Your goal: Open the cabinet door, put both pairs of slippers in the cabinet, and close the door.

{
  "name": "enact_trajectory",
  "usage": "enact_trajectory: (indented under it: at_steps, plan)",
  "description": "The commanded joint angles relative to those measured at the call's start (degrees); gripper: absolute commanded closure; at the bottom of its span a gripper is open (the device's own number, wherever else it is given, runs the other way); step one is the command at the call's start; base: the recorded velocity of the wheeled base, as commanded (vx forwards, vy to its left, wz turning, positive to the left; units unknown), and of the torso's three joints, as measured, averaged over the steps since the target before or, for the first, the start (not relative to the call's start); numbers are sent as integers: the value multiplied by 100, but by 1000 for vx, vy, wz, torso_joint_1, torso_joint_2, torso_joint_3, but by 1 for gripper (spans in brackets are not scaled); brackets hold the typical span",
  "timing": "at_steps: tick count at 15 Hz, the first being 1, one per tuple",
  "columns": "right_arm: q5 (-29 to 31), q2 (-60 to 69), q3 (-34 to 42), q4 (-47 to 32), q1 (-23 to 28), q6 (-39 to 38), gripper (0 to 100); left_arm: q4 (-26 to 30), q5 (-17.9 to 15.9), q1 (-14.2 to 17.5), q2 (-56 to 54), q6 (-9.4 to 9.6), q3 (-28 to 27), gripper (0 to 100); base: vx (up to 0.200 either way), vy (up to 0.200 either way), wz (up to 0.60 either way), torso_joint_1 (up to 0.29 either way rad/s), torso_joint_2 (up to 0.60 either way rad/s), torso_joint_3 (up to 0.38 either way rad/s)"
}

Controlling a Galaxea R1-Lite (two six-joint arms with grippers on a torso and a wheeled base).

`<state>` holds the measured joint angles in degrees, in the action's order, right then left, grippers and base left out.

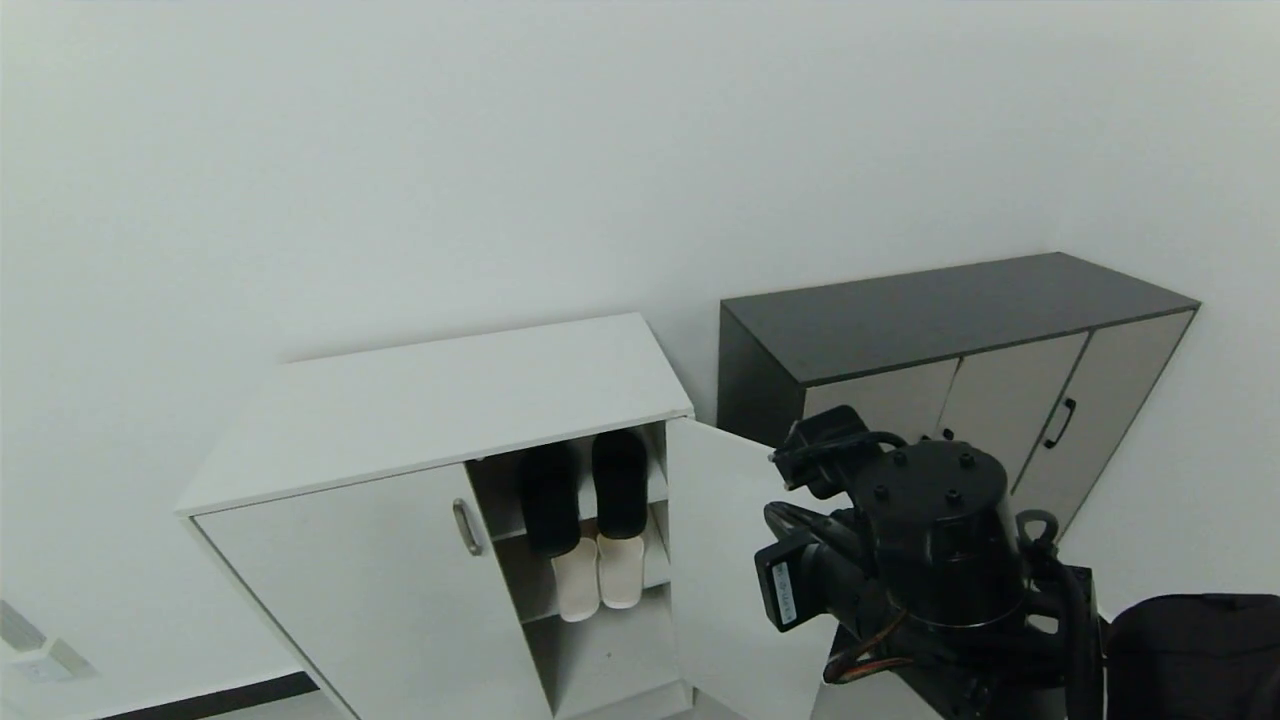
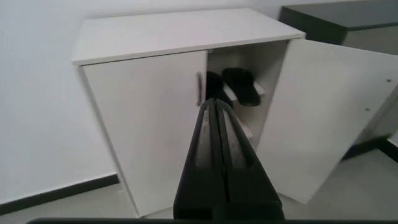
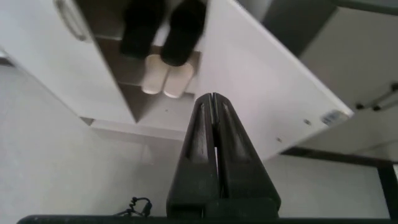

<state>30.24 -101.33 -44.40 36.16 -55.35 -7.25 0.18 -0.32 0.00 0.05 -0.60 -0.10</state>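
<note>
The head view looks from high up, forward and down, onto the top and front of the low white wooden cabinet (image 1: pixel 430 400) and the dark-topped grey cabinet (image 1: pixel 940 310) beside it, from a middling way off. The left wrist view sits lower and nearer, facing the white cabinet's front along the left gripper (image 2: pixel 216 102). The right wrist view looks steeply down along the right gripper (image 3: pixel 212 98), close to the open white door (image 3: pixel 267 81) and the pale floor (image 3: pixel 50 155). All three share the open compartment, its door and the black slippers (image 1: pixel 620 480).
</note>
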Motion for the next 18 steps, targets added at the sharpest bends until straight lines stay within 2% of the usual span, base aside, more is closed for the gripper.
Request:
enact_trajectory:
  at_steps: [1, 6, 9, 15, 18]
  plan:
    - [-1, -19, 1, 5, -3, 5, 100, -1, 5, 0, 4, -2, 1, 100, 0, 0, 0, 0, 0, 0]
    - [-1, -19, 28, 5, 6, 5, 100, -1, 5, 0, 4, -2, 1, 100, 0, 0, 0, 0, 0, 0]
    - [-1, -19, 28, 5, 33, 49, 100, -1, 5, 0, 4, -2, 1, 100, -200, 0, 0, 5, -1, 1]
    - [-1, -10, 63, 14, 200, 66, 100, -1, 23, 0, -5, -2, 1, 100, 0, 0, 0, 0, 0, 0]
    - [-1, -62, -25, 14, 551, 84, 100, -1, 23, 0, 4, -11, 1, 100, 0, 0, 0, 0, 0, 0]
